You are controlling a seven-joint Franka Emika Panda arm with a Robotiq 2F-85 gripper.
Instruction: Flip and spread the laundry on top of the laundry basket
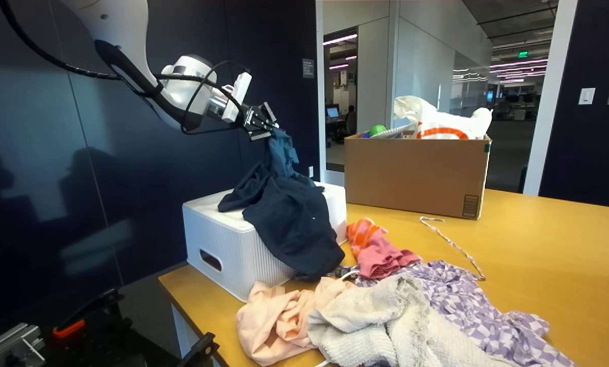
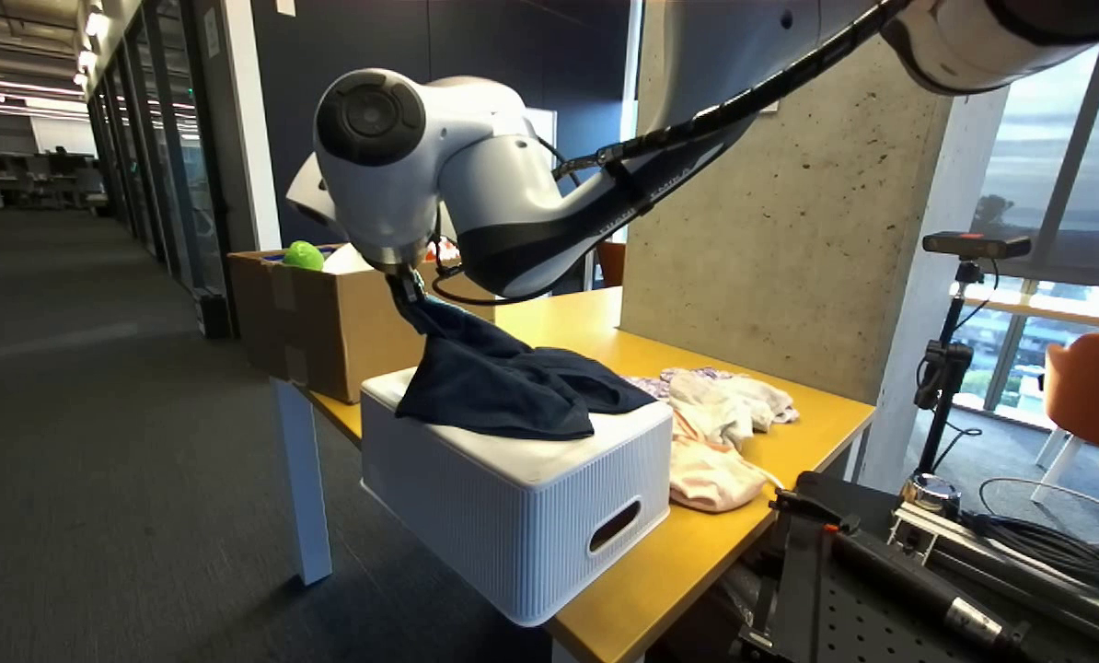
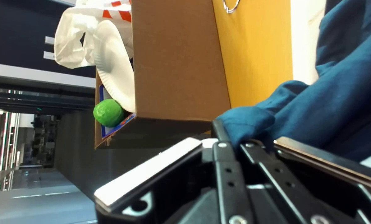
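A dark blue cloth (image 1: pixel 297 219) lies bunched across the top of the white ribbed laundry basket (image 1: pixel 215 237) and hangs down one long side. In an exterior view the cloth (image 2: pixel 513 391) covers much of the flat top of the basket (image 2: pixel 471 497). My gripper (image 1: pixel 275 128) is above the basket, shut on one end of the cloth. That end is pulled up into a raised, narrow fold. In the wrist view the cloth (image 3: pixel 328 102) runs from between the fingertips (image 3: pixel 232 140) to the right. The pinched part is partly hidden by the fingers.
A cardboard box (image 1: pixel 411 173) with a white bag and a green ball stands beside the basket. Peach (image 1: pixel 279 321), whitish (image 1: pixel 386 316), purple checked (image 1: pixel 462 290) and pink-orange (image 1: pixel 378 250) clothes lie on the yellow table (image 1: pixel 554 244). The basket stands by the table's edge.
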